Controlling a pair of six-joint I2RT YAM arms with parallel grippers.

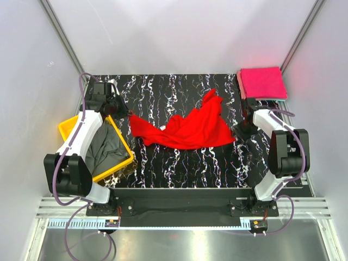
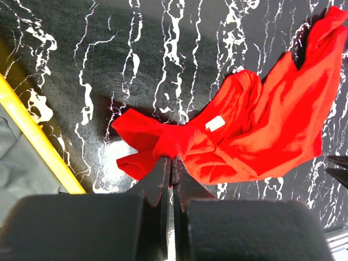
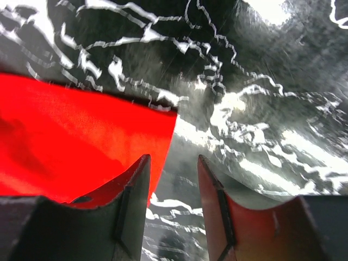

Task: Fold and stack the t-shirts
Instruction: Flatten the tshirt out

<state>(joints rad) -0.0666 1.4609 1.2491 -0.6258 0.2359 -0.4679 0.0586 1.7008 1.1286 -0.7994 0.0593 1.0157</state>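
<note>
Well, the red t-shirt (image 1: 185, 128) lies crumpled and spread across the middle of the black marbled table (image 1: 163, 92). One part reaches toward the far right, and its small white neck label (image 2: 215, 123) faces up. A magenta-pink t-shirt (image 1: 262, 82) sits folded at the far right corner, and a dark grey t-shirt (image 1: 106, 149) is heaped in the yellow tray (image 1: 68, 126) at the near left. My left arm (image 1: 81, 136) stretches across the tray, and my left fingers (image 2: 171, 160) are clenched on a bunched fold at the red shirt's left end. My right arm (image 1: 285, 147) bends in from the right. My right fingers (image 3: 173, 160) stand parted, low over the table, grasping nothing, with the shirt's right edge just beside one of them.
</note>
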